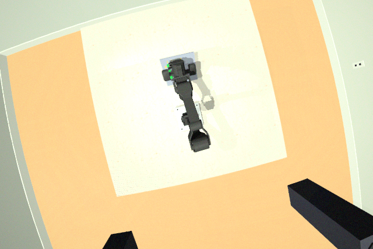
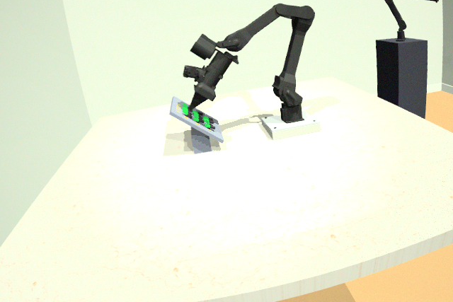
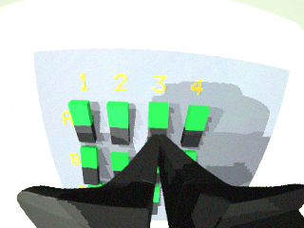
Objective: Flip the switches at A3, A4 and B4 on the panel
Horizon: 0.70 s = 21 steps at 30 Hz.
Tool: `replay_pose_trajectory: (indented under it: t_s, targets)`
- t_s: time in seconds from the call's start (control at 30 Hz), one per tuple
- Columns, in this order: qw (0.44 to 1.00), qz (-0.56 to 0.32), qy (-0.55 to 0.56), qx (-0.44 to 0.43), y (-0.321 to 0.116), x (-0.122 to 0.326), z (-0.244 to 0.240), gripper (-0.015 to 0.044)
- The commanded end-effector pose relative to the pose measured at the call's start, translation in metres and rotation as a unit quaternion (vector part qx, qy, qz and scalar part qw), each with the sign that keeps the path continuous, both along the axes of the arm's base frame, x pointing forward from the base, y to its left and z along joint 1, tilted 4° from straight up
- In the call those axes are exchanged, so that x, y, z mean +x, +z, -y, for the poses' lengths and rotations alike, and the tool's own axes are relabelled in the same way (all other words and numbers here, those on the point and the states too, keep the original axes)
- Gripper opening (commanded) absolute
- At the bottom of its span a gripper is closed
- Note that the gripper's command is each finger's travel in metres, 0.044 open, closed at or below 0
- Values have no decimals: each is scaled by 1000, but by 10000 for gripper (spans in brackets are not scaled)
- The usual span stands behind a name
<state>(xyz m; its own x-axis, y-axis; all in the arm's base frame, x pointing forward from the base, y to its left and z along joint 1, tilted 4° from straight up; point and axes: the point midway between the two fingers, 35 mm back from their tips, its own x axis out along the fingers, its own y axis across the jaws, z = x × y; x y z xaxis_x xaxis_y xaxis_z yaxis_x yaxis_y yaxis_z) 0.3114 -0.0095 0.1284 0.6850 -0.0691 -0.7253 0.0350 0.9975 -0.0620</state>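
Note:
The tilted blue-grey panel (image 1: 169, 82) (image 2: 217, 136) (image 3: 52, 71) carries rows of green and dark rocker switches. My gripper (image 2: 190, 107) (image 3: 158, 140) is shut and empty. In the wrist view its tips are at the near, dark end of switch A3 (image 3: 159, 114), apparently touching it. Switch A4 (image 3: 198, 118) is uncovered to the right of the tips, green at its far end and dark at its near end. Switch B4 (image 3: 192, 155) shows only its green far part beside the right finger. Which ends are raised is hard to tell.
Switches A1 (image 3: 80, 113), A2 (image 3: 118, 114) and B1 (image 3: 89, 157) show fully, left of the fingers. B2 (image 3: 120, 161) is partly covered. The fingers hide most of B3 and row C. The panel stands on a wedge foot (image 2: 200, 142) in front of the arm's white base (image 2: 292, 129).

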Motion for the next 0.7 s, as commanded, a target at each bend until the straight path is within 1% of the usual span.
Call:
replay_pose_trajectory:
  t_s: [0.0, 0.67]
  targets:
    - [1000, -3, 2, 0, -3, 0, 0, 0]
    - [1000, -3, 2, 0, -5, 2, 0, 0]
